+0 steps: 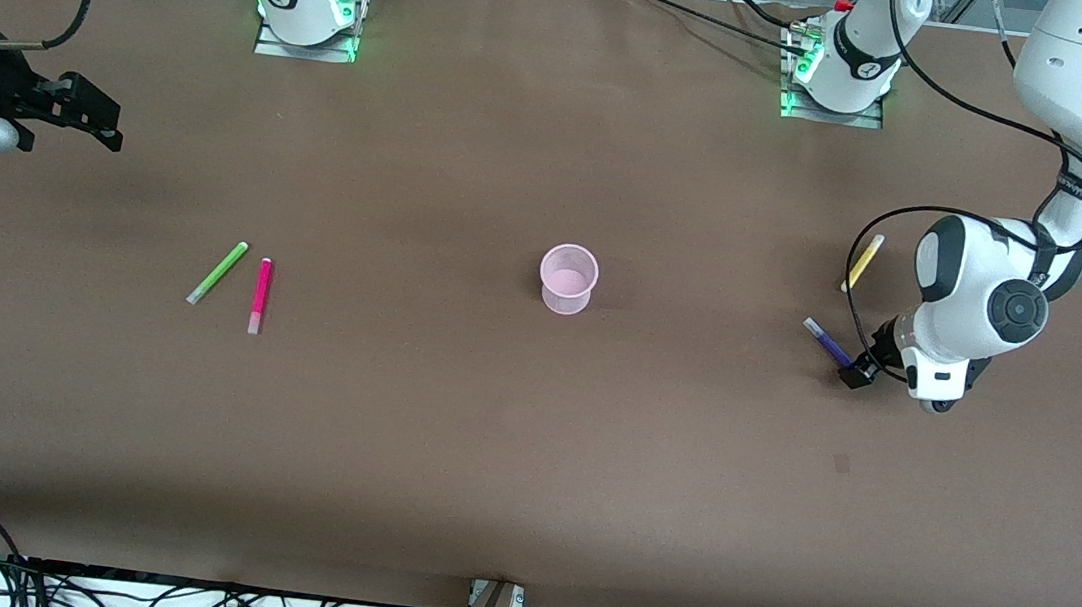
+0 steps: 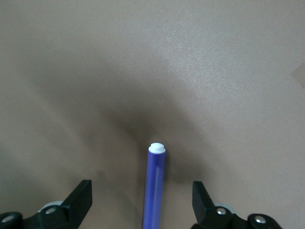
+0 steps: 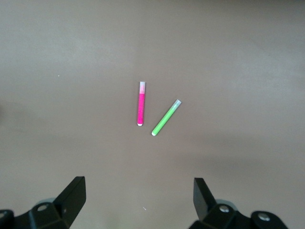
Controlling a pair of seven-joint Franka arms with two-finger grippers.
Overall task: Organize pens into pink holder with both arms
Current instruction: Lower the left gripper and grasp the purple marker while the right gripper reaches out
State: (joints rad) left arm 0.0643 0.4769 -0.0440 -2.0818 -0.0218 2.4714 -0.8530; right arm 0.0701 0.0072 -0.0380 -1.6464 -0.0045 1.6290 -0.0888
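The pink holder (image 1: 568, 279) stands upright at the table's middle. The purple pen (image 1: 829, 342) lies toward the left arm's end; my left gripper (image 1: 857, 374) is down at it. In the left wrist view the purple pen (image 2: 155, 186) lies between the open fingers (image 2: 142, 196), with a gap on each side. The yellow pen (image 1: 864, 262) lies a little farther from the front camera. The green pen (image 1: 217, 273) and magenta pen (image 1: 259, 295) lie side by side toward the right arm's end. My right gripper (image 1: 108, 122) hangs open and empty above that end; its wrist view shows the magenta pen (image 3: 141, 103) and green pen (image 3: 166, 118) below the gripper (image 3: 138, 195).
The brown table (image 1: 524, 463) reaches to its edge nearest the front camera, where cables (image 1: 168, 596) lie. The arm bases (image 1: 309, 8) stand along the table's edge farthest from the camera. A black cable (image 1: 856, 276) loops from the left arm over the yellow pen.
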